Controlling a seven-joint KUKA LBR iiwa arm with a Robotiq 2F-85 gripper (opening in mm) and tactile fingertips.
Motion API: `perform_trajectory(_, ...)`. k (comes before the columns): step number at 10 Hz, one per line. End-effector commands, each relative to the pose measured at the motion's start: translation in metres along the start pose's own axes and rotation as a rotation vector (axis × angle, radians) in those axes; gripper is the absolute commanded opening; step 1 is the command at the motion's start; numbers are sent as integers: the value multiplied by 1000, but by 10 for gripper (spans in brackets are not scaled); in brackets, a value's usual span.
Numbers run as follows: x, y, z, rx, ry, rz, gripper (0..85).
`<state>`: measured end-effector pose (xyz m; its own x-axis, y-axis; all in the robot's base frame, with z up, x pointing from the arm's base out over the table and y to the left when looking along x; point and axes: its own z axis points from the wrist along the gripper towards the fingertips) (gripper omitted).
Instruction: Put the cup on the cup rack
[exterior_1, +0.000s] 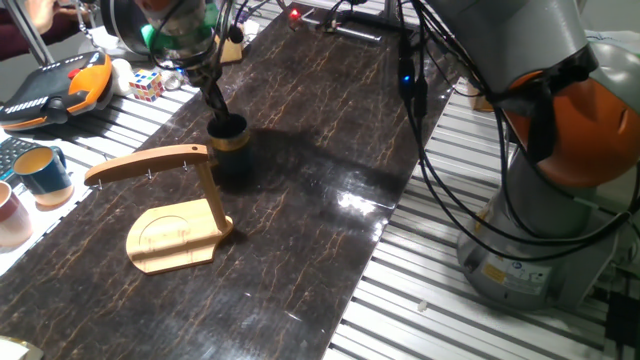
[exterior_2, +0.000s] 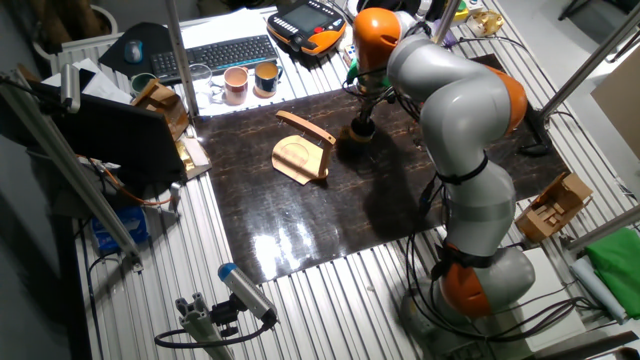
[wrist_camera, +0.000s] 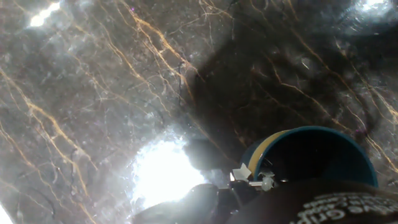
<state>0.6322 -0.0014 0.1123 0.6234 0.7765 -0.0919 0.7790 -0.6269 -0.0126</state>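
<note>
The cup (exterior_1: 228, 133) is a dark teal-blue mug with a tan band near its rim. It stands upright at the far left of the dark marble table (exterior_1: 320, 210), just behind the cup rack (exterior_1: 172, 235). The rack is light wood, and its curved arm (exterior_1: 150, 163) reaches left. My gripper (exterior_1: 218, 112) comes down onto the cup's far rim, one finger inside and one outside. In the hand view the cup (wrist_camera: 311, 155) fills the lower right, its wall caught between my fingers (wrist_camera: 199, 205). In the other fixed view the cup (exterior_2: 358, 133) sits right of the rack (exterior_2: 300, 158).
A teal cup with cream inside (exterior_1: 45, 172) and a pinkish-beige cup (exterior_1: 10, 215) stand off the table's left edge. A Rubik's cube (exterior_1: 146, 85) and an orange teach pendant (exterior_1: 55, 88) lie behind them. Black cables (exterior_1: 440, 150) hang along the table's right edge beside the robot base.
</note>
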Motion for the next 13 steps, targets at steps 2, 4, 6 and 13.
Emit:
perform_trajectory(2,0,0,-2,6,8,7,10)
perform_trajectory(4,0,-2,-6,10,13,3,10)
perform_trajectory(6,-3,-4,-17,7,32,-21,10)
perform_trajectory(13,13,-22,-71,-8,136,-75,10)
